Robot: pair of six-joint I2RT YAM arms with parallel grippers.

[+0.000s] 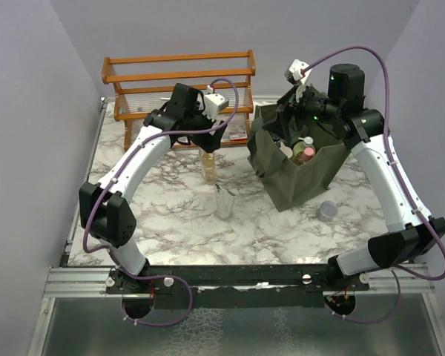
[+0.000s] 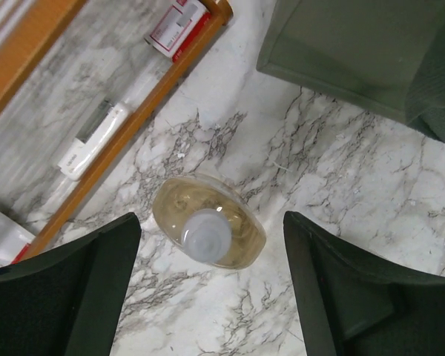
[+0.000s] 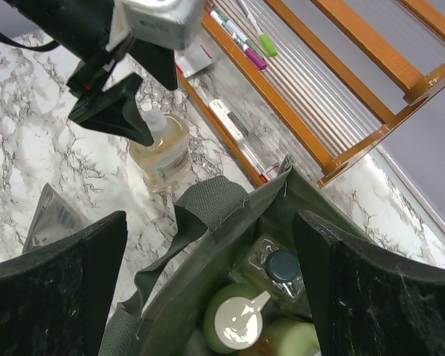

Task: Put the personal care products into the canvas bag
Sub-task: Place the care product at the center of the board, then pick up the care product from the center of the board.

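Silver container standing on table near centre, little jar (image 1: 327,210) off to right. Further back, my left gripper (image 2: 208,222) hangs over upright beige bottle (image 2: 241,241), fingers apart, not touching it. Right gripper (image 3: 208,233) spread wide above canvas bag (image 1: 297,182), bottles (image 3: 236,322) already inside. Wooden rack (image 1: 178,74) far left.

canvas bag (image 1: 304,187) mouth open above, wooden rack (image 1: 178,74) close behind bottle (image 1: 208,165)

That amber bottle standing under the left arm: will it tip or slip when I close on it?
Probably tippy: the bottle stands upright on a smooth table. Its rounded, glossy sides may slip between the fingers. It looks full of liquid, so likely heavy for its size.
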